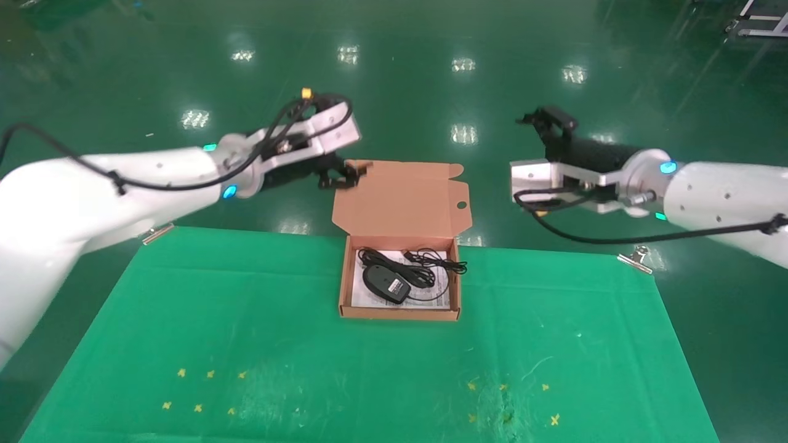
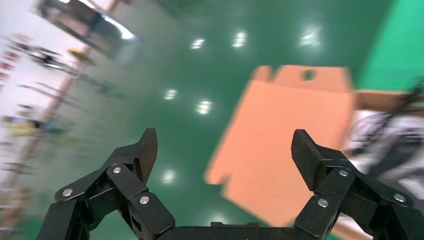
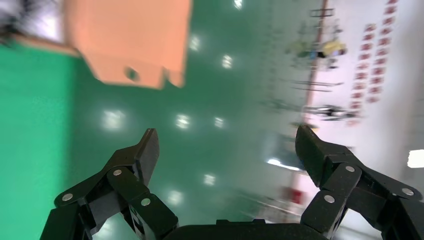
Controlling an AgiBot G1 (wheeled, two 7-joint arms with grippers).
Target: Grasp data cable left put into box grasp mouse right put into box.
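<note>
The salmon-orange box (image 1: 399, 312) stands open at the table's far middle, its tabbed lid (image 1: 400, 200) with a round hole tilted back. Inside, on a white printed sheet, lies the black mouse (image 1: 385, 283) with its grey label. Loops of thin black cable (image 1: 434, 263) lie behind and right of it, one strand over the right wall; I cannot tell the data cable from the mouse's cord. My left gripper (image 1: 338, 175) is open and empty, raised beside the lid's far left corner (image 2: 285, 145). My right gripper (image 1: 542, 120) is open and empty, raised right of the box, with the lid (image 3: 135, 35) far off.
A green cloth (image 1: 246, 320) covers the table, held by metal clips at the far left corner (image 1: 159, 234) and the far right corner (image 1: 637, 258). Small yellow marks (image 1: 203, 391) dot the near part. A glossy green floor lies beyond the table.
</note>
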